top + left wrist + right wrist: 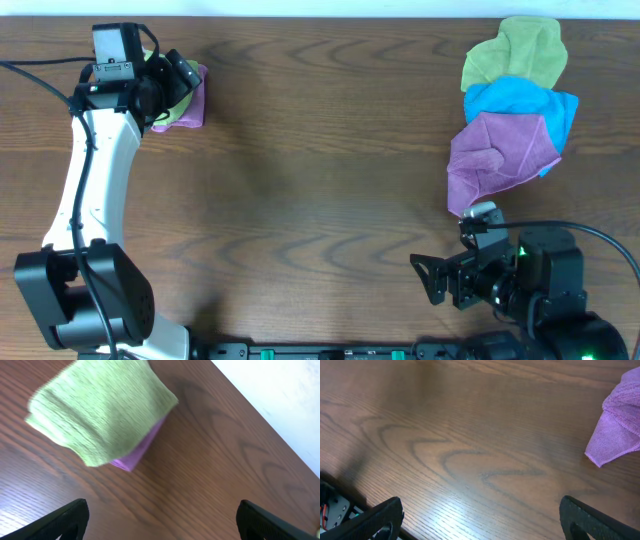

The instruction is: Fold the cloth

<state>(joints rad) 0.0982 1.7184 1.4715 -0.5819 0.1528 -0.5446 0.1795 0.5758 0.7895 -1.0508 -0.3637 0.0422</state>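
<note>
The wooden table (320, 190) fills the overhead view. The left arm (95, 190) stretches along the table's left side to its far-left corner. At the far right lies a loose pile: a crumpled purple cloth (495, 160), a blue cloth (520, 105) and an olive-green cloth (515, 55). Well apart from them, at the far left, the cloth (100, 410) lies folded into a compact pad on top of a folded purple cloth (137, 452). The left gripper (162, 520) hangs just beside this stack, jaws spread wide, gripping nothing. The right gripper (480, 520), at the near right, is equally wide and empty.
</note>
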